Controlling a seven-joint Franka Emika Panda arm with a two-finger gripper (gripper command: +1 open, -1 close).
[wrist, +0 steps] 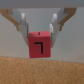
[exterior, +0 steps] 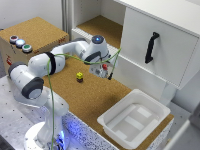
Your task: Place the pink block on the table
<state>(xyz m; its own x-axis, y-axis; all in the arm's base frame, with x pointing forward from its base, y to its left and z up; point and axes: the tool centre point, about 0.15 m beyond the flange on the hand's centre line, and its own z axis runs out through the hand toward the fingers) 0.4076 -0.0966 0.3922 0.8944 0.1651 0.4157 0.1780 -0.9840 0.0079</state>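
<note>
My gripper (wrist: 40, 34) pinches the pink block (wrist: 39, 44) above the surface (wrist: 42, 71); releasing now, it may bounce or roll.

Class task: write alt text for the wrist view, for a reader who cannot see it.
A small pinkish-red cube with a dark marking on its face is held between the tool's two pale fingers, high above the brown cork-textured table.

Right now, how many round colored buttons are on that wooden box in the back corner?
3, set in a row on the cork top of the wooden box at the exterior view's left: a reddish button, a blue button, then a green button. None looks hidden.
</note>
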